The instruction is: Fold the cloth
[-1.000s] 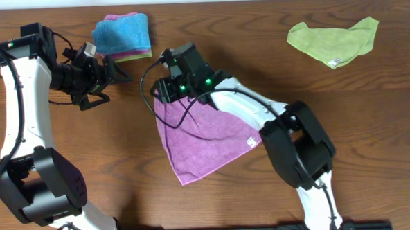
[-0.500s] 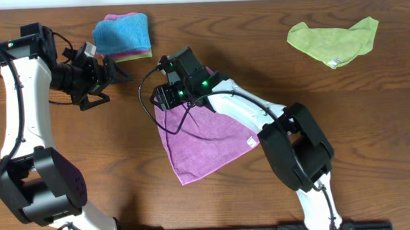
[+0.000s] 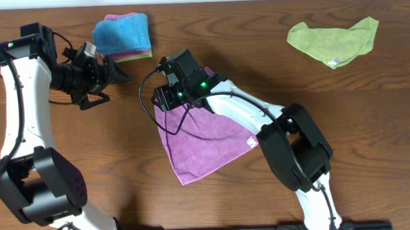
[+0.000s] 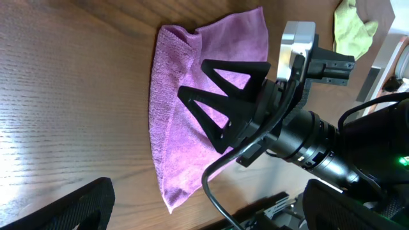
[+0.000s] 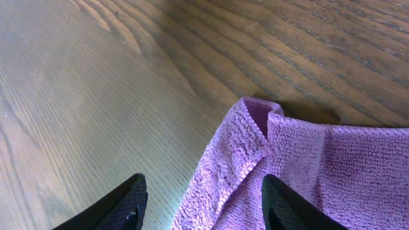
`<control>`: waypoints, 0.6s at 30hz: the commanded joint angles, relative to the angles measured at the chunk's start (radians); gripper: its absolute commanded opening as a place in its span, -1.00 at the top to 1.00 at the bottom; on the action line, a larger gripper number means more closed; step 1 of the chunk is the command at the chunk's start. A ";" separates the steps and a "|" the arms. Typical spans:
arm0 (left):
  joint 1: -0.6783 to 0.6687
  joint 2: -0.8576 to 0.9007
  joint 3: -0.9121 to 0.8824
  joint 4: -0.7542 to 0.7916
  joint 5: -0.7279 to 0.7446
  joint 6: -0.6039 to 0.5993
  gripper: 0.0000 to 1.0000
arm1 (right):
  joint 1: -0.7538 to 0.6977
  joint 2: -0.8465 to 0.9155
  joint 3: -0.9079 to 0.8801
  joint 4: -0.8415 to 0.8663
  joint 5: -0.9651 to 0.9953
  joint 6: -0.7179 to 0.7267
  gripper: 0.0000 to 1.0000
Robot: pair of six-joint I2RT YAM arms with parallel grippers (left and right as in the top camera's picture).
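Observation:
The purple cloth [image 3: 202, 139] lies on the wooden table as a rough triangle, its point towards the front edge. It also shows in the left wrist view [image 4: 185, 96] and the right wrist view [image 5: 307, 172]. My right gripper [image 3: 163, 101] hangs low over the cloth's upper left corner. Its fingers [image 5: 204, 211] are open, one on each side of the doubled, creased edge there. My left gripper [image 3: 113, 81] is open and empty, held to the left of the cloth and off it. In its own view its fingers [image 4: 204, 211] are spread wide.
A bright blue folded cloth [image 3: 122, 34] lies on other folded cloths at the back left, close to my left gripper. A lime-green cloth [image 3: 335, 40] lies crumpled at the back right and shows in the left wrist view [image 4: 354, 29].
My right gripper has shifted slightly towards the front, towards the cloth's upper left corner. The left arm and the cloth have not visibly moved.

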 commanded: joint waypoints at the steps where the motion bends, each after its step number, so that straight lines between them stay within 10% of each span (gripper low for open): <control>1: 0.006 -0.006 0.019 0.003 0.007 0.007 -0.90 | 0.010 0.022 0.010 0.008 0.011 -0.019 -0.16; 18: 0.006 -0.006 0.019 0.014 0.007 0.007 -0.90 | 0.038 0.078 0.010 0.051 0.002 0.016 -0.15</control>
